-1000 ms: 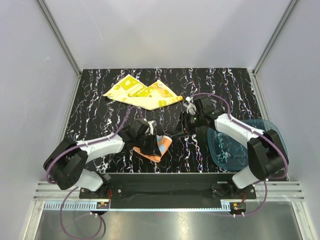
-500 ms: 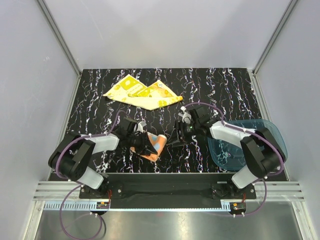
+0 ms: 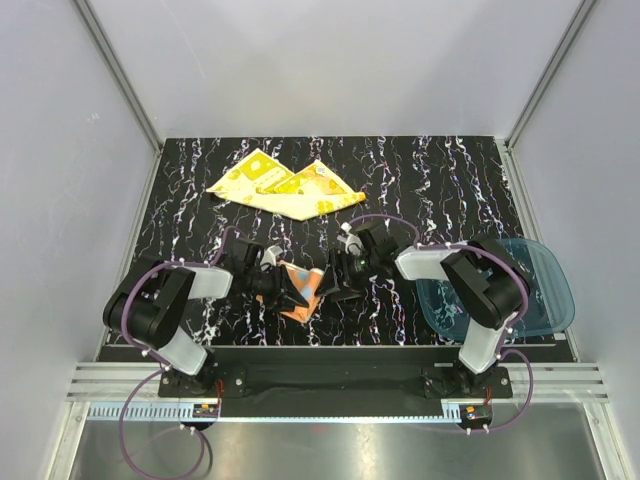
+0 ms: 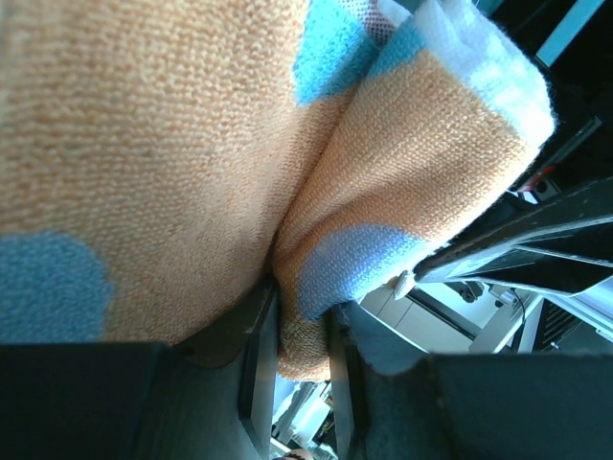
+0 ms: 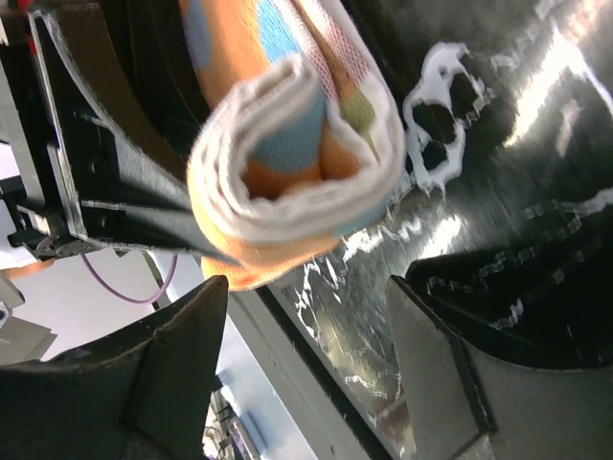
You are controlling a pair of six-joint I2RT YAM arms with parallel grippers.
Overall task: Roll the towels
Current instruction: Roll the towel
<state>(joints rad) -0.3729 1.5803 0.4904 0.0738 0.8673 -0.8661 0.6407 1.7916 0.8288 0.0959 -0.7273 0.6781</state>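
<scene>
The left gripper point(image 3: 282, 290) is pinching the orange towel roll point(image 3: 308, 284); its end is facing the wide-apart right gripper point(image 3: 334, 282) just beside.

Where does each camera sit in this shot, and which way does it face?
Top external: above and behind the arms, looking down on the table, yellow towel, orange towel and tray; both arms show whole.
Left wrist: on the left arm, close against the orange towel; the left gripper pinches a fold.
Right wrist: on the right arm, facing the towel's rolled end; the right gripper stands open below it.
Shared: all three views show the orange towel.
</scene>
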